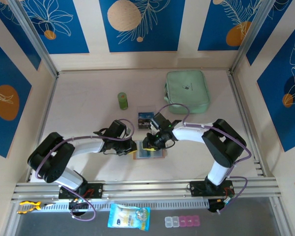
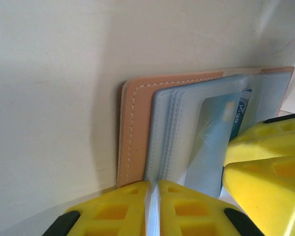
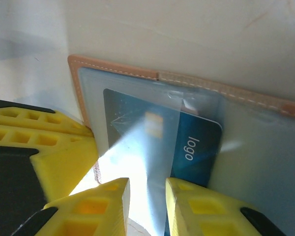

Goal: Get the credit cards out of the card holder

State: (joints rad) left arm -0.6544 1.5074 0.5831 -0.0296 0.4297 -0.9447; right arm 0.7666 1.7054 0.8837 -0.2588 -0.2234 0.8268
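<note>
Left gripper (image 2: pixel 153 191) is part open at the floppy card holder (image 2: pixel 132 132) sleeve; right gripper (image 3: pixel 146 191) straddles the thin, probably slick credit card (image 3: pixel 196 142) edge, grip unclear.

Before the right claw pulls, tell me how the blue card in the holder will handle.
The blue card looks thin and rigid, so it should probably slide out flat. Its glossy face glares, so it may slip in a pinch. The card holder looks light and could drag along.
</note>
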